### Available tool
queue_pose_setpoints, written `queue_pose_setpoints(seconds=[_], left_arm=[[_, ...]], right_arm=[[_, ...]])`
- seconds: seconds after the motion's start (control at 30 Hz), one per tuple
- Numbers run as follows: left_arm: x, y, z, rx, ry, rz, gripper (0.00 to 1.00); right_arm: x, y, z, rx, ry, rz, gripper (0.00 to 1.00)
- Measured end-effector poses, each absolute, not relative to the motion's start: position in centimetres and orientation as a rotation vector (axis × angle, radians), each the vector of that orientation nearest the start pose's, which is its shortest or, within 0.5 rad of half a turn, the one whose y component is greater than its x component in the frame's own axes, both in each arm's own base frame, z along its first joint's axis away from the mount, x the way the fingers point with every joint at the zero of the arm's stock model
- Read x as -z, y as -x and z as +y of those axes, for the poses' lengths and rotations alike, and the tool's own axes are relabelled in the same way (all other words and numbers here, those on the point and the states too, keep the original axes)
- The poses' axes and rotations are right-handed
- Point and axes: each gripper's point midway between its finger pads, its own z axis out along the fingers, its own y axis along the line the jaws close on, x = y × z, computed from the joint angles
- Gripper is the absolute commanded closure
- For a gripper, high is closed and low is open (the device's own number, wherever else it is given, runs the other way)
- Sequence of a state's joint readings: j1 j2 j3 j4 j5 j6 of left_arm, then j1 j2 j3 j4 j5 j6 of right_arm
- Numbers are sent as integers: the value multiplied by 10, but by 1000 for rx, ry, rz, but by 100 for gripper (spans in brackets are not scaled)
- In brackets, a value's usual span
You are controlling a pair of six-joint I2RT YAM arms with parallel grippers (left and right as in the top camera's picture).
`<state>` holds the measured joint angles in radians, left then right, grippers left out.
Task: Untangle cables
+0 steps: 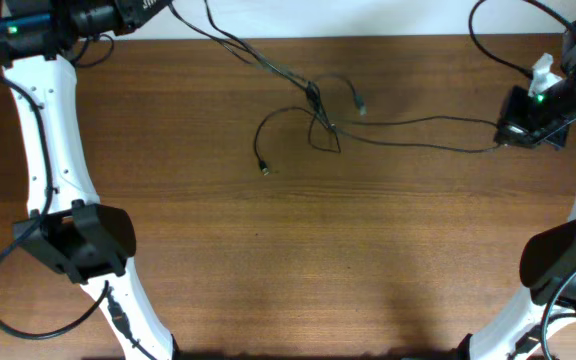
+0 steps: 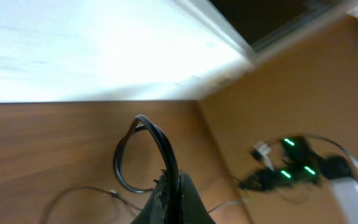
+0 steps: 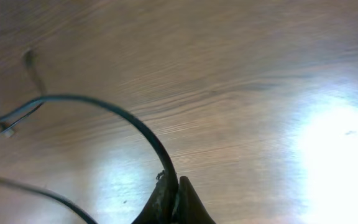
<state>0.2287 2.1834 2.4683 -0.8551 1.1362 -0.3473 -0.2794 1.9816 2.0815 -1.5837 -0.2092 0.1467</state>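
**Q:** What sits closest to the lens?

**A:** In the left wrist view it is the left gripper (image 2: 174, 182). Its two dark fingers (image 2: 160, 205) are pressed together with no gap that I can see. One of the cables rises from between them, curls into a loop and drops back toward the wood. My right wrist view reads alike: the right gripper (image 3: 174, 185) is clenched on a black strand that arcs up and away to the left.

**Q:** Where do the cables hang, and how do they run?

**A:** From overhead, the cables (image 1: 398, 125) hang over the far half of the wooden table (image 1: 288, 260), with their long axis running left to right. One strand slants from the left gripper at the far-left corner down to a knot (image 1: 316, 100) just beyond centre. Another leaves the knot and runs nearly straight to the right gripper at the right edge, bowed slightly.

**Q:** Any loose ends?

**A:** Two. One plug (image 1: 264, 168) ends a curl left of the knot and points toward the near side. The other plug (image 1: 361, 104) hangs just right of the knot. Both hang above the wood, well apart from either gripper.
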Motion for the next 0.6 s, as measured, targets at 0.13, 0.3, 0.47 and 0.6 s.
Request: queue_pose_setpoints(seconds=[0.13,0.3,0.47,0.6], left_arm=[[-337,-551,34,933,190,2134,100],[-286,-542,98,431,350,2319,100],[-268,-534,54,331,156,2445,100],[-286,-516,-42,448,-128,2454,100]], right_arm=[[-196,-363,-129,-156,-917,2899,96],[-195,-343,-177,-46,-1115,2834,96],[-202,-383,-69,-399,-541,2937,96],[-254,-410,43,-606,-76,2818,96]])
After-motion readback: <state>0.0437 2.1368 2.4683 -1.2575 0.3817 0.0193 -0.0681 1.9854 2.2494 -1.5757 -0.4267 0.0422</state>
